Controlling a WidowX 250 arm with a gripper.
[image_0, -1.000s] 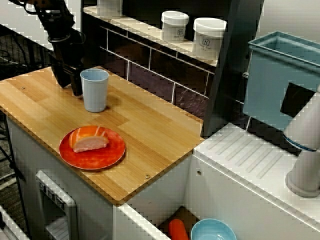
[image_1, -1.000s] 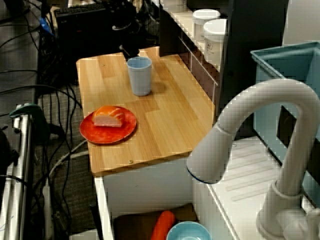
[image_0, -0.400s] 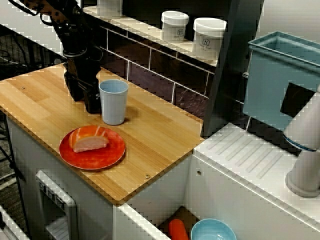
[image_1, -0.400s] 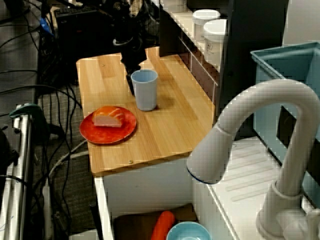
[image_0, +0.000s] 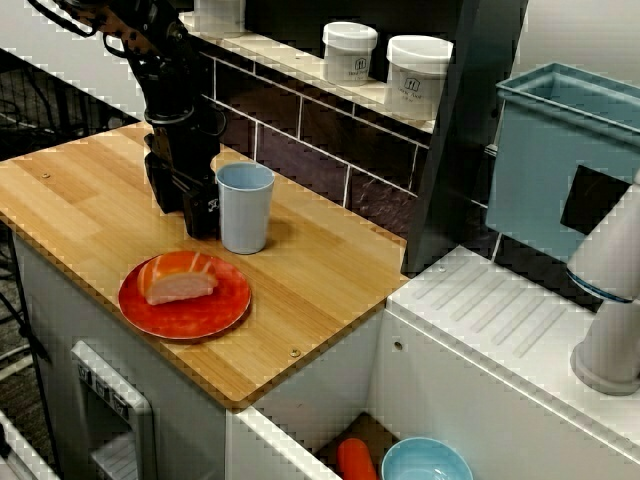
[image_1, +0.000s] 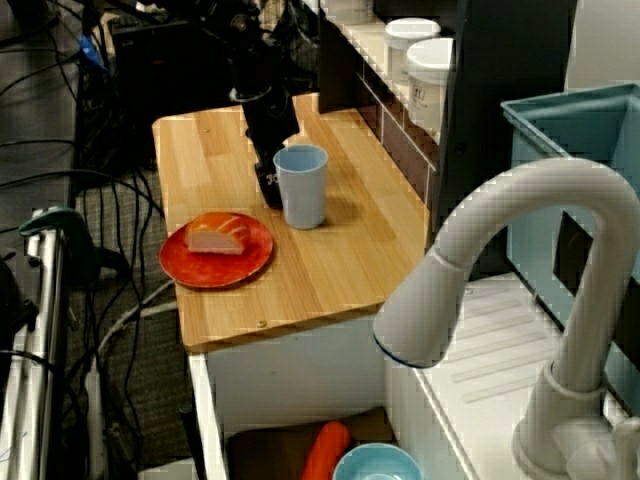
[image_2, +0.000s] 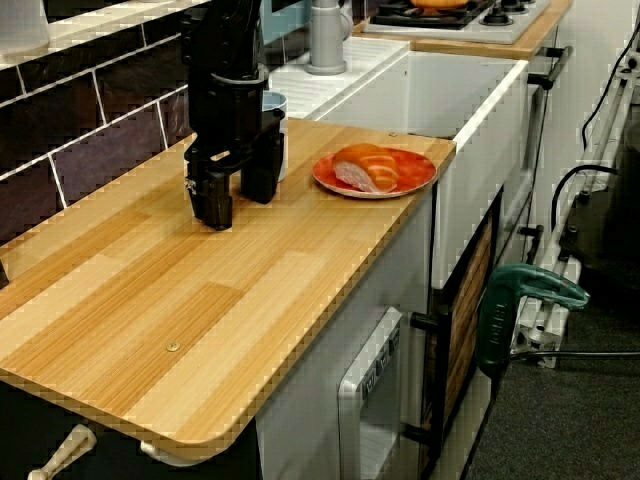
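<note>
Pointing straight down, jaws spread beside cup (image_0: 245, 207).

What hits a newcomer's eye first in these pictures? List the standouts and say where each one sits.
The black gripper stands low over the wooden counter, fingers apart, close beside a light blue cup near the tiled back wall. In front of them, nearer the counter's front edge, an orange-red plate carries a piece of salmon sushi.
</note>
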